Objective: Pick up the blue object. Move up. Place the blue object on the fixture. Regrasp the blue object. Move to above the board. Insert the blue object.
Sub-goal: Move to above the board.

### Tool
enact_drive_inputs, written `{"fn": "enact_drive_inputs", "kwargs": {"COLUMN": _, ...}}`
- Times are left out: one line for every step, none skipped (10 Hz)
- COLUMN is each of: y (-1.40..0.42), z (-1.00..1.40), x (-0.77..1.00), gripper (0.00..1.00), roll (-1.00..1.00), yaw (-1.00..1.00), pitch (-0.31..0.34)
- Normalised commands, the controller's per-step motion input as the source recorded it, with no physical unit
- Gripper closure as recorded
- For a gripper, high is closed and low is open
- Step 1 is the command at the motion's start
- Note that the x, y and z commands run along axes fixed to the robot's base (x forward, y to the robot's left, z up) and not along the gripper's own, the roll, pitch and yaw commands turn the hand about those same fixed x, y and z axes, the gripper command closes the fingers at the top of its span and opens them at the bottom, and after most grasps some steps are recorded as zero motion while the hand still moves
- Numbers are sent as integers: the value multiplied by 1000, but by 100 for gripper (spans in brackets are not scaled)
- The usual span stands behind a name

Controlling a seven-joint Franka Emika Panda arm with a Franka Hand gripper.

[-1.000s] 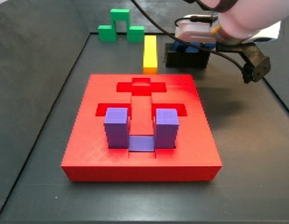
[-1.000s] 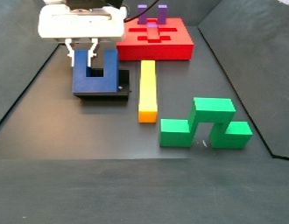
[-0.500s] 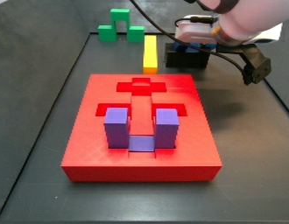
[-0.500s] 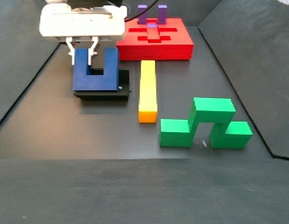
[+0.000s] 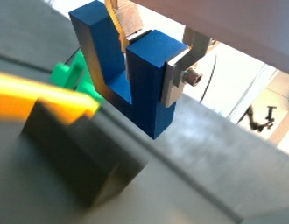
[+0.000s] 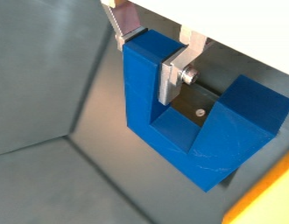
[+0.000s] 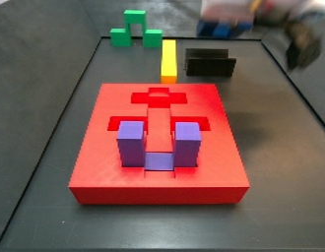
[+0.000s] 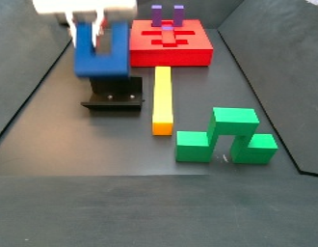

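My gripper [image 8: 87, 21] is shut on one prong of the blue object [image 8: 100, 53], a dark blue U-shaped block, and holds it in the air above the black fixture [image 8: 113, 96]. In both wrist views the silver fingers [image 5: 179, 77] [image 6: 175, 75] clamp that prong [image 5: 153, 83] [image 6: 147, 87]. In a side view the gripper [image 7: 239, 14] and the blue object [image 7: 228, 31] are blurred above the fixture [image 7: 212, 65]. The red board [image 7: 139, 182] lies in front, and it shows behind the gripper in a side view [image 8: 174, 56].
A purple U-shaped block [image 7: 158, 146] sits in a recess of the board. A yellow bar [image 8: 162, 98] lies beside the fixture. Green stepped blocks [image 8: 226, 135] lie beyond the bar. Dark walls edge the floor.
The gripper has risen with the blue object, lifting it off the fixture. The fixture now stands bare. One side view shows the arm blurred by motion.
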Motion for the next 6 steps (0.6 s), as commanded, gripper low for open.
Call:
{"fn": "enact_drive_inputs", "kwargs": {"y": 12, "z": 1400, "x": -13, "gripper": 100, "roll": -82, "yaw": -4, "pitch": -59}}
{"fn": "enact_drive_inputs", "kwargs": {"y": -2, "z": 1400, "x": -3, "gripper": 100, "roll": -29, "yaw": -28, "pitch": -20}}
{"fn": "enact_drive_inputs", "kwargs": {"y": -6, "z": 1400, "x": 0, "gripper": 100, "roll": -11, "yaw": -34, "pitch": 6}}
{"fn": "enact_drive_inputs", "kwargs": {"y": -1, "z": 1400, "x": 1, "gripper": 100, "roll": -20, "yaw": -33, "pitch": 24}}
{"fn": "enact_drive_inputs", "kwargs": {"y": -12, "z": 951, "x": 4, "gripper": 100, "roll": -15, "yaw": -26, "pitch": 42}}
{"fn": "enact_drive_inputs", "kwargs": {"y": -2, "z": 407, "x": 29, "gripper": 100, "roll": -1, "yaw": -21, "pitch": 71}}
